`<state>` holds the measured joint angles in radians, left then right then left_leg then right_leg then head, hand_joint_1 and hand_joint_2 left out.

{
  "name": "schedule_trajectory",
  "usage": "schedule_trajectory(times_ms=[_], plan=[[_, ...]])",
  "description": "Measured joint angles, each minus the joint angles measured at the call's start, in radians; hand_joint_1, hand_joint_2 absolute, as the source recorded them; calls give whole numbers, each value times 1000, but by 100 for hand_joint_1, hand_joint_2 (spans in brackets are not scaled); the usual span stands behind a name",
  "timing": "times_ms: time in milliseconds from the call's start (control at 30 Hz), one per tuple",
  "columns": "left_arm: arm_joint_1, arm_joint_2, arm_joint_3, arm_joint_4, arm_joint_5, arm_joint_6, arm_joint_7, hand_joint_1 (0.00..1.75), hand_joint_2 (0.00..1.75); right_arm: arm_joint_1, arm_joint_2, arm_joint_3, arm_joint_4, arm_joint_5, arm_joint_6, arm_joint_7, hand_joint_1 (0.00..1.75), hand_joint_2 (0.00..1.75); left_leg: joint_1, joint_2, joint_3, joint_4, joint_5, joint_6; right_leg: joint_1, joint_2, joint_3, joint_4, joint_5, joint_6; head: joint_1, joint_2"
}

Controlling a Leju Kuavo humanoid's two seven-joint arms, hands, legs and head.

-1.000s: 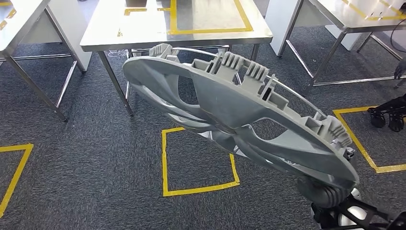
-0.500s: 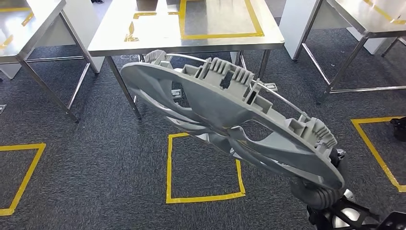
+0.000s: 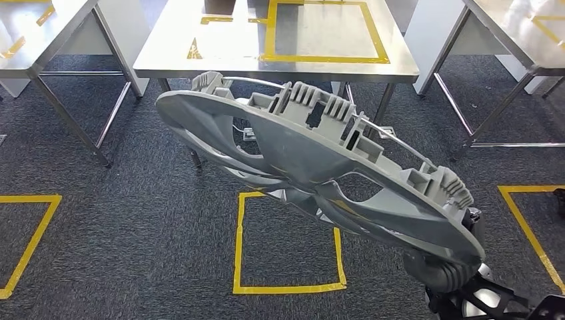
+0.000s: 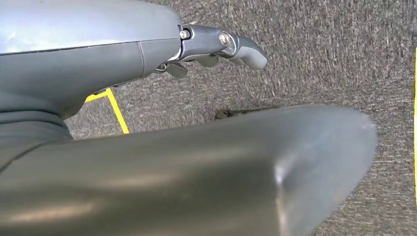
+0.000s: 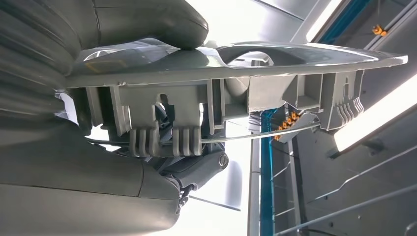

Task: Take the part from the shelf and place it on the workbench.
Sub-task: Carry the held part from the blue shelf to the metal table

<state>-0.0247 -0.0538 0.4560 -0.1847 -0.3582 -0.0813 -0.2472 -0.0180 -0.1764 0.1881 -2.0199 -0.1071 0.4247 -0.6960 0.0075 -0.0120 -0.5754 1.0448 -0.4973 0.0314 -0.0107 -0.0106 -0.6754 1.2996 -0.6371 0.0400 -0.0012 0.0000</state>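
Head view: big grey part (image 3: 313, 167), a wheel-cover-like disc with clips along its rim, held by the right hand (image 3: 443, 270) at its near lower edge, so the part's long axis runs from that hand up and away toward the desk (image 3: 220, 50) ahead. Part is tilted, far edge high, hanging over the carpet (image 3: 133, 200) short of the desk, not touching it. Right wrist view confirms the grip: thumb (image 5: 147, 19) pressed on the part's (image 5: 236, 59) smooth face, darker fingers (image 5: 196, 169) curled under the clipped rim, pinching the edge between them. Left hand (image 4: 216, 46) hangs by the robot's side over carpet, fingers open and nearly straight, nothing in them; well away from the part, so the right arm is the one doing the job. Desk has a yellow tape rectangle (image 3: 323, 33) on its top, likely the drop spot. On the floor before the desk, a yellow tape square (image 3: 290, 243). Other steel desks flank it on both sides. Nothing stands between part and desk; the far rim must clear the desk edge.
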Motion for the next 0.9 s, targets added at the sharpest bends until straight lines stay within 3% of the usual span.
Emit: schedule_trajectory(times_ms=[33, 67, 133, 200, 267, 367, 467, 500, 533, 567, 633, 700, 833, 900], plan=[[1, 0, 1, 0, -2, 0, -1, 0, 0, 0, 0, 0, 0, -1, 1, 0, 175, 175, 0, -3, 9, 0, -8, -1, 0, 0, -21, 5, 10, -1, 1, 0], [2, 0, 2, 0, -3, 0, -1, 0, 0, -1, -1, 0, 0, -2, 2, 0, 175, 175, 0, -6, 20, 0, -16, -2, 1, 0, -25, -23, 41, -5, 2, 0], [2, 0, 5, 0, -5, -1, -2, 0, 0, -6, -2, 0, 0, -2, 7, 0, 175, 175, 0, -9, 44, -1, -34, -5, 5, 1, 4, -146, 143, -18, 5, 0], [1, -1, 6, 0, -6, -1, -4, 0, 0, -11, -4, 0, -1, 0, 10, 0, 175, 175, -1, -12, 58, -2, -48, -13, 13, 2, 25, -235, 183, -30, 7, 0], [0, -1, 7, 1, -7, -2, -5, 0, 0, -13, -7, 0, -7, 8, 8, 0, 175, 175, -2, -12, 65, 3, -52, -26, 17, 3, 31, -252, 179, -40, 7, 0], [1, -2, 14, 1, -6, -3, -5, 0, 0, -11, -11, 0, -23, 23, -5, 0, 175, 175, -3, -6, 56, 49, -62, -40, 9, 2, 64, -266, 183, -57, 3, 0], [0, -7, 22, 1, -6, -3, -7, 0, 0, -10, -11, 9, -38, 32, -19, -1, 175, 175, 1, -2, -40, 200, -122, -50, 6, 0, 83, -271, 169, -67, -4, 0], [2, -8, 23, 1, -6, -3, -7, 0, 0, -9, -11, 13, -39, 34, -24, 0, 175, 175, 2, -1, -73, 240, -135, -54, 6, 1, 88, -271, 163, -67, -5, 0], [5, -8, 24, 1, -6, -3, -8, 0, 0, -7, -11, 17, -40, 35, -29, 0, 175, 175, 4, -1, -94, 253, -131, -58, 6, 2, 94, -271, 157, -66, -6, 0], [7, -7, 26, 1, -6, -3, -9, 0, 0, -6, -11, 20, -42, 36, -33, 0, 175, 175, 5, 0, -98, 233, -104, -60, 5, 3, 103, -270, 151, -64, -8, 0], [8, -7, 28, 1, -6, -4, -11, 0, 0, -4, -11, 25, -47, 36, -40, 0, 175, 175, 8, 4, -69, 121, -16, -62, 2, 3, 121, -269, 136, -57, -10, 0], [8, -8, 31, 2, -5, -6, -12, 0, 0, -4, -11, 27, -52, 35, -44, 0, 175, 175, 5, 9, -44, 27, 22, -55, 3, 2, 131, -266, 123, -46, -13, 0], [11, -9, 37, 2, -2, -7, -11, 0, 0, -5, -19, 34, -63, 35, -52, 0, 175, 175, 2, 9, -33, 5, 25, -24, 5, 2, 134, -263, 108, -20, -12, 0], [11, -10, 44, 2, 4, -7, -12, 0, 0, -4, -30, 41, -72, 34, -59, 0, 175, 175, 5, 8, -24, -2, 23, -12, 3, 3, 106, -204, 80, -10, -8, 0]])
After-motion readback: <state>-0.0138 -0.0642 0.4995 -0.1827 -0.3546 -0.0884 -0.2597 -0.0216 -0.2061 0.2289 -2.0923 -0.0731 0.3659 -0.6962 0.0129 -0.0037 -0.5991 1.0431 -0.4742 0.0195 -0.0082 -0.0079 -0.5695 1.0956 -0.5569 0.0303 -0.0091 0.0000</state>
